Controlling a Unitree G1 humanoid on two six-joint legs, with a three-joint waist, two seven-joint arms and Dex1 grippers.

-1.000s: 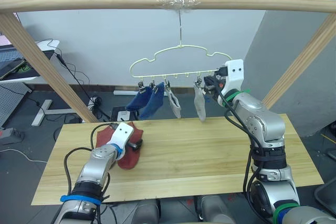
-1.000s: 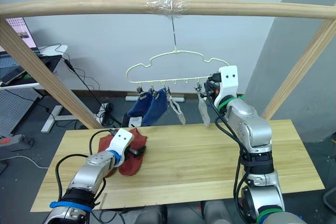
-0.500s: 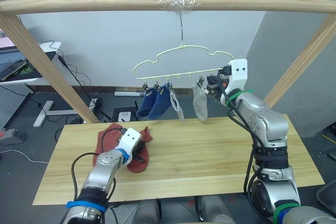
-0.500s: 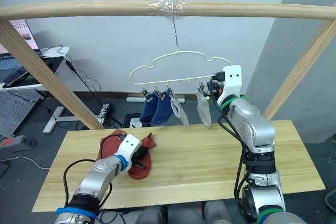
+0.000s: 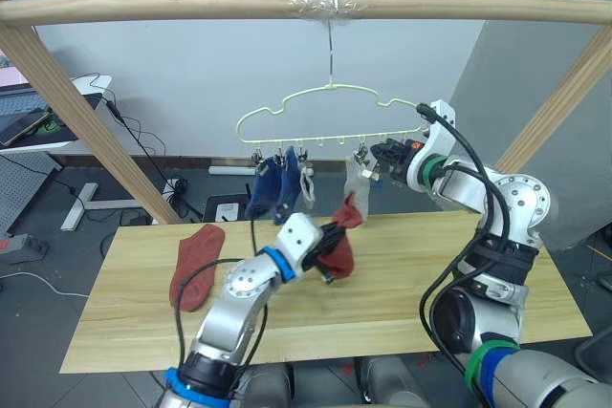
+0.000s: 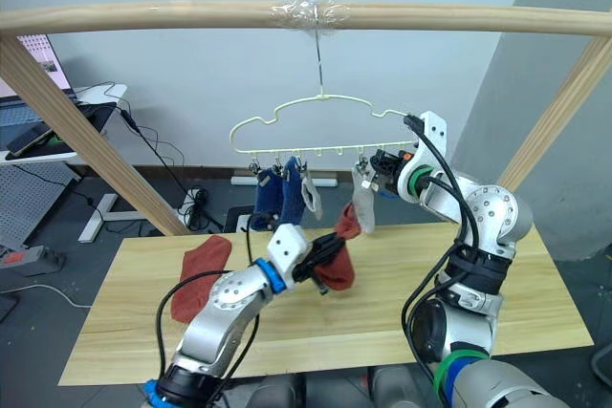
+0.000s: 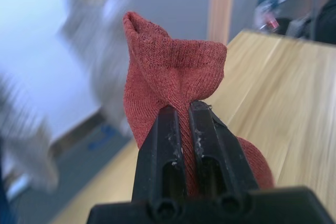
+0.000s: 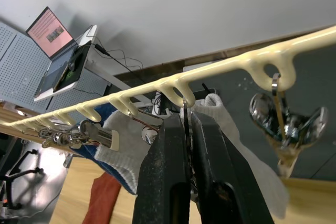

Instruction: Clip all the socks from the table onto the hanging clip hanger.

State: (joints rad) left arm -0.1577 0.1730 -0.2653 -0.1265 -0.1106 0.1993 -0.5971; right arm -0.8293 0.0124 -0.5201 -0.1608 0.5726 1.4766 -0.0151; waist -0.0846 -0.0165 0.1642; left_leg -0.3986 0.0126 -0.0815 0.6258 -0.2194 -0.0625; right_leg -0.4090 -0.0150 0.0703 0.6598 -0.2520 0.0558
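The left gripper (image 5: pixel 330 236) is closed on a red sock (image 5: pixel 340 241) and holds it in the air above the table (image 5: pixel 421 279), a little below the hanger (image 5: pixel 330 112). In the left wrist view the two fingers (image 7: pixel 170 145) stand narrow, with the sock's fabric pinched between them, and the sock's open cuff rises above the fingertips. The second red sock (image 5: pixel 196 263) lies flat on the left part of the table, well apart from the held one.

The hanger hangs by its hook from the wooden pole (image 5: pixel 191 5). Two blue socks (image 5: pixel 275 183) hang from the clips on its left group, and two grey socks (image 5: pixel 359 183) hang further to the right (one is just beside the blue pair, the other near the right gripper). The right gripper (image 5: pixel 387 153) is raised at the right end of the hanger. In the right wrist view its fingers (image 8: pixel 165 177) are almost together, with a thin metal clip (image 8: pixel 185 121) between them. Another clip (image 8: pixel 286 124) hangs empty from the last loop.
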